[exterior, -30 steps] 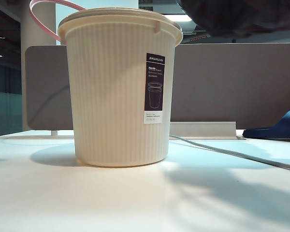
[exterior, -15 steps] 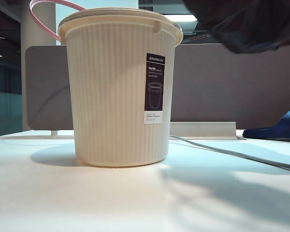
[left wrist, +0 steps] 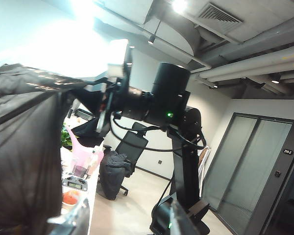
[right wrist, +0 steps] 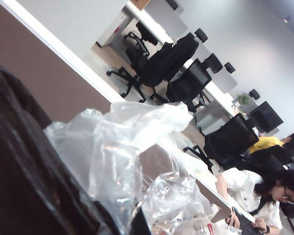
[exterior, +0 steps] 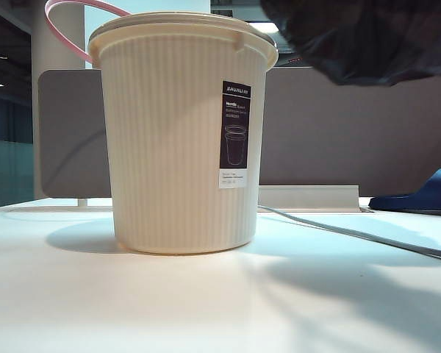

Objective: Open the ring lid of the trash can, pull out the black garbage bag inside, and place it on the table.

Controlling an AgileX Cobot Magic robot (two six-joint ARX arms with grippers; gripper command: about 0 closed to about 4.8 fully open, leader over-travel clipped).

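Garbage bag: one glossy crinkled black plastic garbage bag (exterior: 367,37), bulky, hanging in the air at the upper right of the exterior view, clear of the tabletop and beside the can's rim; its black film also fills one side of the left wrist view (left wrist: 24,156)
Trash can: one large cream-white ribbed round plastic trash can (exterior: 180,140), upright on the tabletop, one tall dark label with white print
Ring lid: one thin salmon-pink plastic hoop lid (exterior: 62,29), raised behind the can's left rim
Tabletop: one wide smooth white tabletop (exterior: 132,301), brownish-grey partition panel (exterior: 331,125) along its back
Slipper: one dark blue slipper (exterior: 426,195) at the far right
Left gripper: jaws open, cannot tell if moving
Right gripper (left wrist: 115,100): jaws closed, against the bag's top edge
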